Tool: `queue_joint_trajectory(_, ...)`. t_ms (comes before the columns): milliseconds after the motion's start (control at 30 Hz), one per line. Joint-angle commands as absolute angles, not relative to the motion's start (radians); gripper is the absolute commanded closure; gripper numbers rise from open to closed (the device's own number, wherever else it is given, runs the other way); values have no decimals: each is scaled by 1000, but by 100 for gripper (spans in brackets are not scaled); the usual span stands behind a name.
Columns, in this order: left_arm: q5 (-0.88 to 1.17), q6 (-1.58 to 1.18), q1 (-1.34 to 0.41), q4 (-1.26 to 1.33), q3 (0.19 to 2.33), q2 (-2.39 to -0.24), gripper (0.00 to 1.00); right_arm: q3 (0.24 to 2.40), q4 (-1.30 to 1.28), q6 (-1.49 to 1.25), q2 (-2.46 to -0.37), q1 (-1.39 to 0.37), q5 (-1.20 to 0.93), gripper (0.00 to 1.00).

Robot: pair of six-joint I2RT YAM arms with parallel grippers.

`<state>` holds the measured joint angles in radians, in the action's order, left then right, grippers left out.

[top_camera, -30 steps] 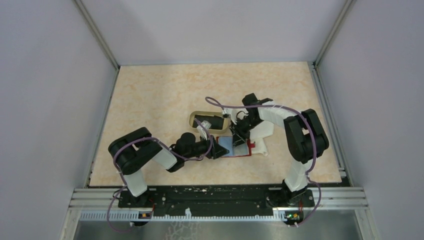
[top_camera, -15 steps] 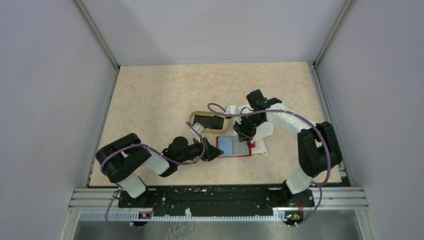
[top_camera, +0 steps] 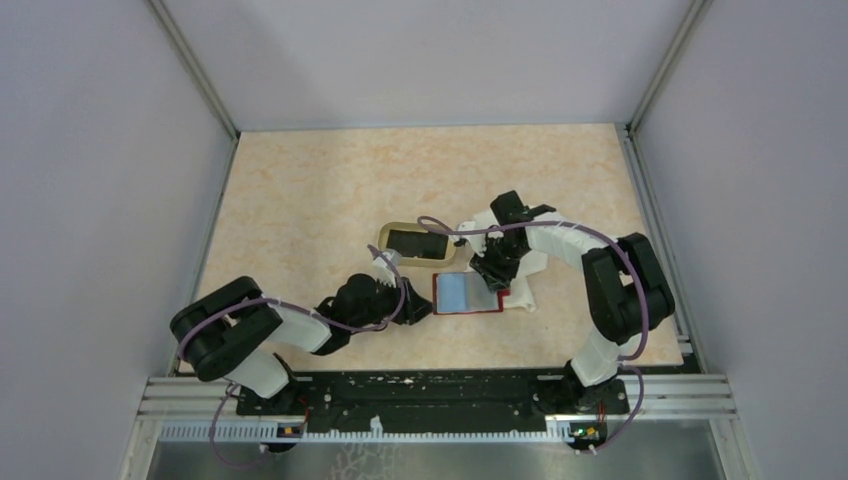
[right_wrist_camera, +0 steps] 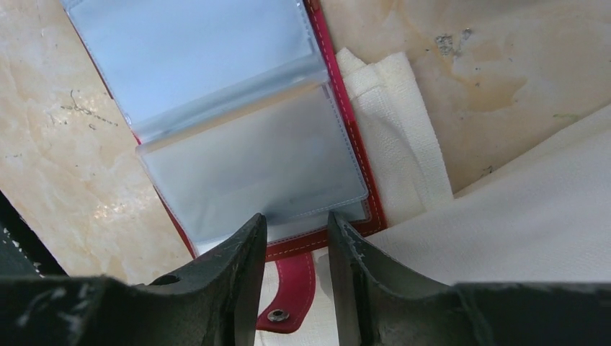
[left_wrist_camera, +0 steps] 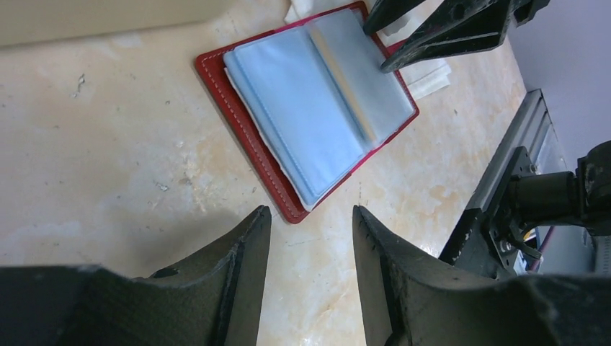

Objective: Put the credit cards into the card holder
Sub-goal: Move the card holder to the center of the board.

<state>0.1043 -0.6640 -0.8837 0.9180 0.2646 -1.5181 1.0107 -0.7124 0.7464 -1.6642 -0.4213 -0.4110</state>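
The card holder [top_camera: 465,293] lies open on the table, red outside with pale blue clear sleeves inside [left_wrist_camera: 317,101] [right_wrist_camera: 238,144]. Its snap tab [right_wrist_camera: 288,295] rests on the white cloth. My left gripper [top_camera: 418,303] [left_wrist_camera: 310,210] is open and empty, just off the holder's near left corner without touching it. My right gripper [top_camera: 492,270] [right_wrist_camera: 297,216] is open and hovers over the holder's right edge and tab, nothing between its fingers. Black credit cards [top_camera: 418,243] lie in the tan tray behind the holder.
The tan oval tray [top_camera: 388,236] sits just behind the holder, toward the left. A folded white cloth [top_camera: 522,290] [right_wrist_camera: 403,166] lies under the holder's right side. The right gripper's fingers [left_wrist_camera: 439,32] show over the holder's far end in the left wrist view.
My left arm has drawn back to the left, its gripper moving off the holder's left edge. My right gripper has shifted slightly over the holder's right edge. The holder stays open.
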Motion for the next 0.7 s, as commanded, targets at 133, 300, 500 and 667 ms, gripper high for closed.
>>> queue_joint_trajectory(133, 111, -714, -885, 919, 258, -1548, 48, 1001, -629, 702, -1718, -452, -389, 66)
queue_joint_trajectory(300, 106, -728, -886, 927, 222, -1508, 48, 1002, -594, 702, -1721, -498, -410, 70)
queue_joint_trajectory(500, 101, -731, -886, 924, 181, -1439, 49, 997, -573, 719, -1691, -601, -437, 71)
queue_joint_trajectory(667, 50, -706, -886, 863, 170, -1345, 48, 1006, -590, 723, -1649, -611, -406, 69)
